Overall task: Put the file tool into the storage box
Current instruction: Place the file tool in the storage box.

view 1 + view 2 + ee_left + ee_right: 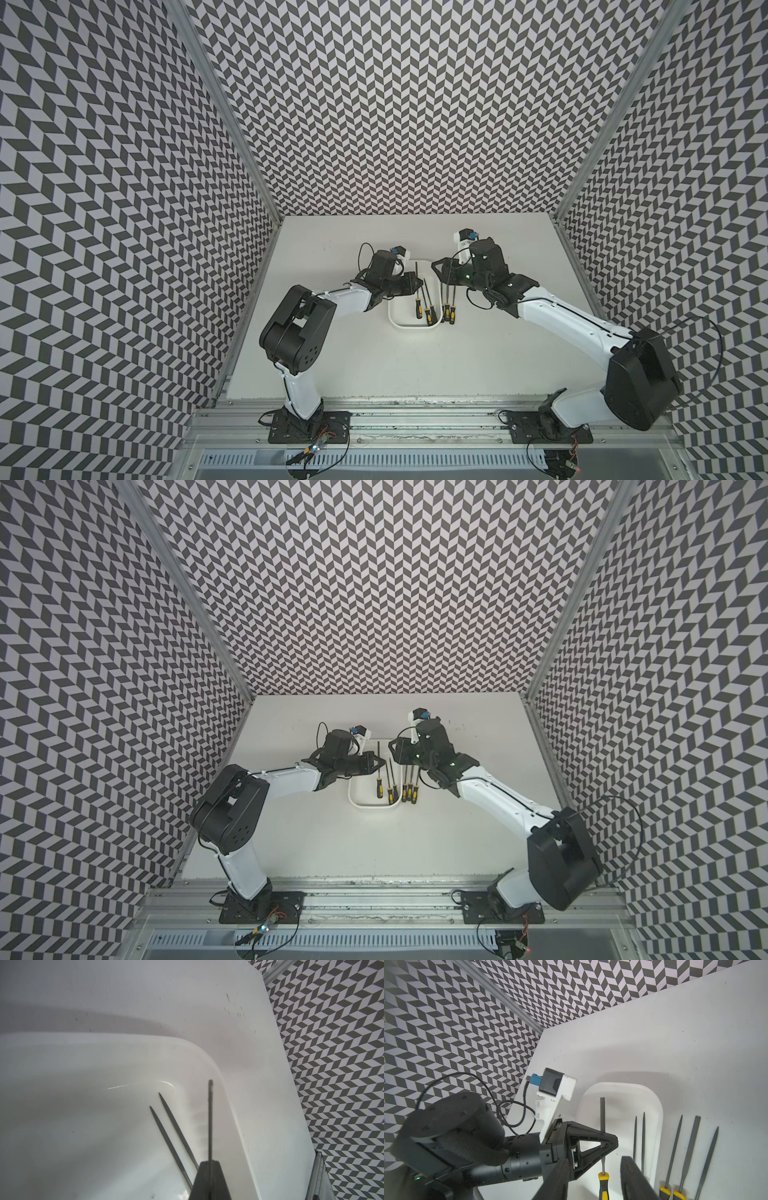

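**Item:** flat file (602, 1113), yellow-and-black handle.
**Location:** within the outline of the storage box (411, 328), its shaft pinched by the left end effector (615, 1140) (whether the handle touches the box floor cannot be told).
**Also in box:** two needle files (634, 1136).
**On counter (374, 365), just beside the box:** three loose files (690, 1147).
**Right end effector (593, 1167):** fingers spread, empty.

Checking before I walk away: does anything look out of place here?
Nothing spilled or damaged. Three files lie on the table beside the storage box, outside it. The left gripper clamps a fourth file by its metal shaft, not the handle, over the box.
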Tool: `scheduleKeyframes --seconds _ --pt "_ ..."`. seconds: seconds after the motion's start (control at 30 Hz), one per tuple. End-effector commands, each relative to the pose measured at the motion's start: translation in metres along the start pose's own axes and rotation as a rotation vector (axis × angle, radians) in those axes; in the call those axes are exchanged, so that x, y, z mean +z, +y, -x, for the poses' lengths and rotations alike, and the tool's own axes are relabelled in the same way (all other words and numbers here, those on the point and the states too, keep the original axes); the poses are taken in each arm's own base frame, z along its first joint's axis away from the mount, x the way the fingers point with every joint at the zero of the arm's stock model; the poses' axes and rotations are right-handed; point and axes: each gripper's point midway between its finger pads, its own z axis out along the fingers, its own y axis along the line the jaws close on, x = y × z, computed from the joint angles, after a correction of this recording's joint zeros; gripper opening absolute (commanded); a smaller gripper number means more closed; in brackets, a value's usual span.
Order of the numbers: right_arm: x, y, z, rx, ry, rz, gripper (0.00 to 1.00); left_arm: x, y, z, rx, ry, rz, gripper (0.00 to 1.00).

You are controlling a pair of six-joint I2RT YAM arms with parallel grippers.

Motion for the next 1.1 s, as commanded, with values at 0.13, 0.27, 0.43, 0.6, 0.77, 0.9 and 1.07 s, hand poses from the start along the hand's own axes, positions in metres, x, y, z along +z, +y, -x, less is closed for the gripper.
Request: scheduleKeyframes --seconds 0.13,0.27,0.43,0.6,0.77,0.9,1.07 --pt "-0.009 0.009 0.017 -0.016 -0.06 0.015 0.45 0.016 0.02 -0.02 -0.03 0.046 0.048 0.0" --pt "-0.008 0.008 0.016 -0.014 -0.058 0.012 0.45 0.025 0.027 -0.025 -0.053 0.07 0.052 0.05" --pt "-0.011 0.008 0.019 -0.016 -0.068 0.012 0.45 0.028 0.032 -0.027 -0.065 0.078 0.072 0.45" --pt "-0.013 0.01 0.02 -0.017 -0.075 0.019 0.44 0.025 0.029 -0.023 -0.053 0.068 0.084 0.72" --pt "-0.011 0.006 0.019 -0.018 -0.073 0.006 0.44 0.019 0.023 -0.016 -0.04 0.052 0.089 0.73" --pt "-0.006 -0.008 0.015 -0.011 -0.068 -0.06 0.44 0.007 0.011 0.0 0.003 0.008 0.12 0.74" --pt "-0.007 -0.044 0.014 0.009 -0.091 -0.24 0.43 -0.02 -0.019 0.037 0.077 -0.1 0.145 0.75"
